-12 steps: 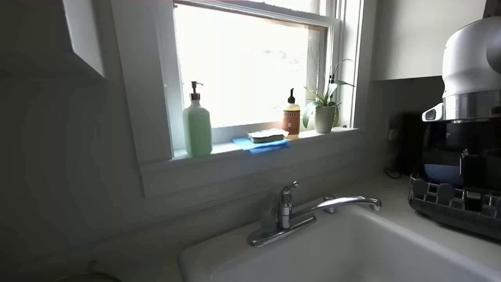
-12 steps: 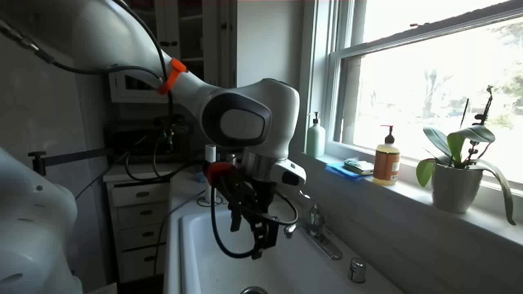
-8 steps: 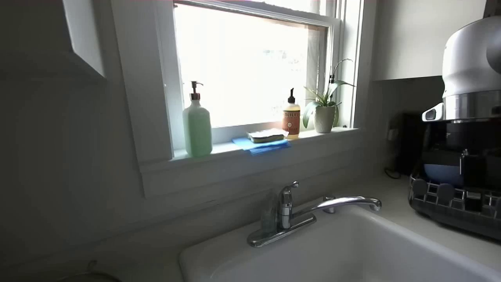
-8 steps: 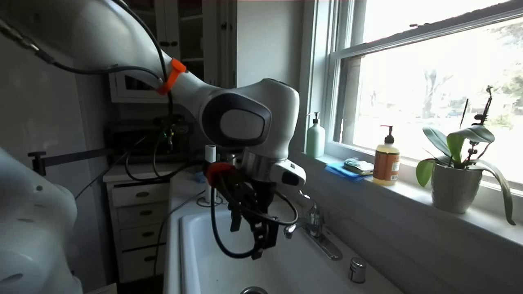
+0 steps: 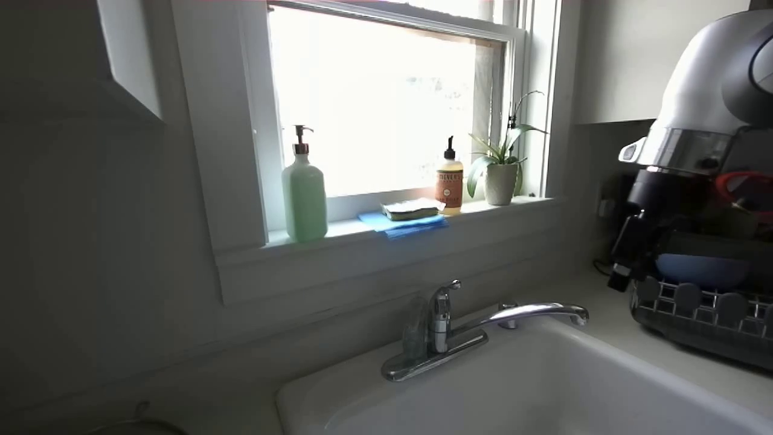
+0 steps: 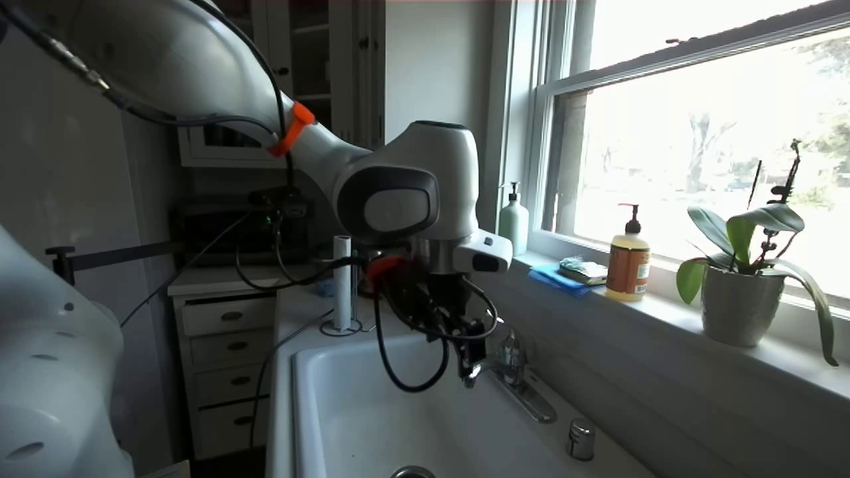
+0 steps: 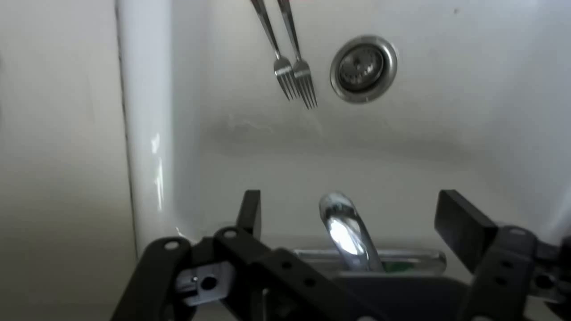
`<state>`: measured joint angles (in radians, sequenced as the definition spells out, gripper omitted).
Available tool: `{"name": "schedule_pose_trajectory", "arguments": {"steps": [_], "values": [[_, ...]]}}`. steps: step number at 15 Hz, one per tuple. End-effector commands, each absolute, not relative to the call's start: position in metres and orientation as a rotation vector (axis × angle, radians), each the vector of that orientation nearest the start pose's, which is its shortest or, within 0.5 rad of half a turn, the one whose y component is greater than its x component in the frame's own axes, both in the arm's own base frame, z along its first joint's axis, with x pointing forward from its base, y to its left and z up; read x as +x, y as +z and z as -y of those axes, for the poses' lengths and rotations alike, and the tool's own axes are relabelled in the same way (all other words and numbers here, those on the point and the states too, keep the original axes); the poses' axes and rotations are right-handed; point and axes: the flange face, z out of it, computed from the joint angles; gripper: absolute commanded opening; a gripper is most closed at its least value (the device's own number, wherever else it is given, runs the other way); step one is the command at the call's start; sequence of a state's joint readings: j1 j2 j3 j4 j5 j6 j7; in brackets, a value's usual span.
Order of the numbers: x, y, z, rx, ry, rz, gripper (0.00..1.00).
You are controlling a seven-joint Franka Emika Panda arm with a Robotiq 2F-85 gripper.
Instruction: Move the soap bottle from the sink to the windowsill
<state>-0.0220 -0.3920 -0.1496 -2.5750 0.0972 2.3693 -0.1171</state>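
The soap bottle [image 5: 415, 332], small, pale and translucent, stands upright beside the chrome faucet [image 5: 442, 323] on the back ledge of the white sink [image 5: 652, 374]. I cannot make it out in the wrist view, but I can in an exterior view where the faucet [image 6: 511, 358] shows. The white windowsill [image 5: 344, 228] runs above the sink. My gripper [image 7: 350, 214] is open and empty, fingers wide apart in the wrist view, with the faucet spout [image 7: 345, 232] seen between them from above. In an exterior view the gripper [image 6: 468, 362] is beside the spout end, over the sink.
On the sill stand a green pump bottle [image 5: 305, 199], a blue cloth [image 5: 398, 225] with a sponge [image 5: 412, 209], an amber-brown bottle [image 5: 449, 184] and a potted plant [image 5: 500, 181]. A dish rack [image 5: 694, 308] stands beyond the sink. Two forks [image 7: 296, 76] lie near the drain [image 7: 363, 69].
The gripper has moved toward the faucet and slightly up, and it now tilts in an exterior view. The bottles, cloth and plant have not moved.
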Motion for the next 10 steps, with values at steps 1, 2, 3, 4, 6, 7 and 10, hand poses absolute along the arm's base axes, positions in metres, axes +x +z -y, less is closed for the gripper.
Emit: {"name": "schedule_pose_trajectory", "arguments": {"steps": [1, 2, 3, 4, 6, 7, 10], "values": [[0.471, 0.404, 0.04, -2.936, -0.457, -0.313, 1.0], [0.485, 0.4, 0.032, -2.913, -0.491, -0.356, 1.0], [0.499, 0.397, 0.025, -2.892, -0.517, -0.39, 1.0], [0.514, 0.396, 0.019, -2.87, -0.543, -0.415, 1.0], [0.538, 0.396, 0.012, -2.837, -0.585, -0.46, 1.0], [0.546, 0.397, 0.01, -2.825, -0.596, -0.471, 1.0], [0.539, 0.396, 0.01, -2.852, -0.59, -0.441, 1.0]]}}
